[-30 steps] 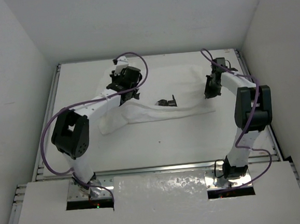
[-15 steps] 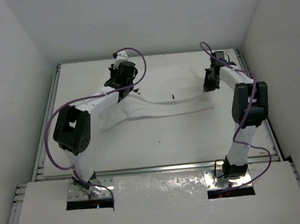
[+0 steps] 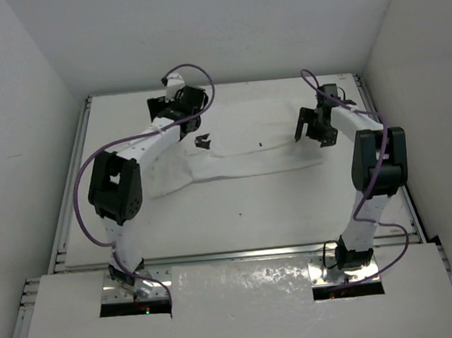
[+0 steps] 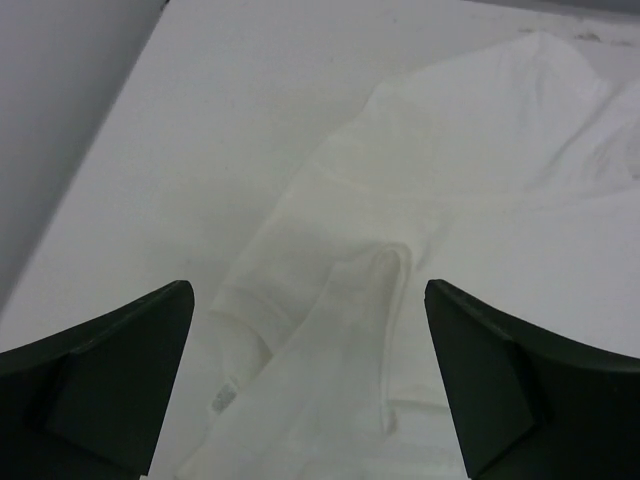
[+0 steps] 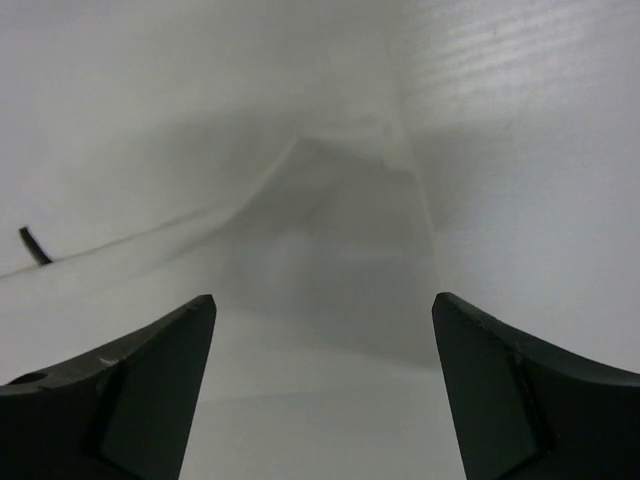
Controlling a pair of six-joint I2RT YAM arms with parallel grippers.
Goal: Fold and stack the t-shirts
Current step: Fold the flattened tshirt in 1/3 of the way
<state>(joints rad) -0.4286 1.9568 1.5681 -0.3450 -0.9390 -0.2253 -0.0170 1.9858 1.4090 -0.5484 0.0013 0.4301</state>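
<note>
There is one t-shirt point(image 3: 241, 166) here, two arms and two grippers. The shirt is lying on a white table point(image 3: 237, 215) that is sitting inside a plain white enclosure, with white walls point(image 3: 223, 36) rising on the left, far and right sides, and a purple cable point(image 3: 83, 188) is looping along each arm.

The shirt is resting on the far half of the table, between the two arms, and it is spreading with its long axis running left to right (its outline is hard to follow, white on white). Its near edge is showing as a wrinkled, slightly raised band, and its left end is trailing toward the near left.

The left gripper point(image 4: 310, 290) is hovering over the shirt's left end with its fingers spread wide and nothing between them. Beneath it, a folded, sleeve-like flap is pointing toward the table's far side.

The right gripper point(image 5: 325, 300) is hanging over the shirt's right end, its fingers likewise parted and empty, above smooth cloth that is lying in shadow.
</note>
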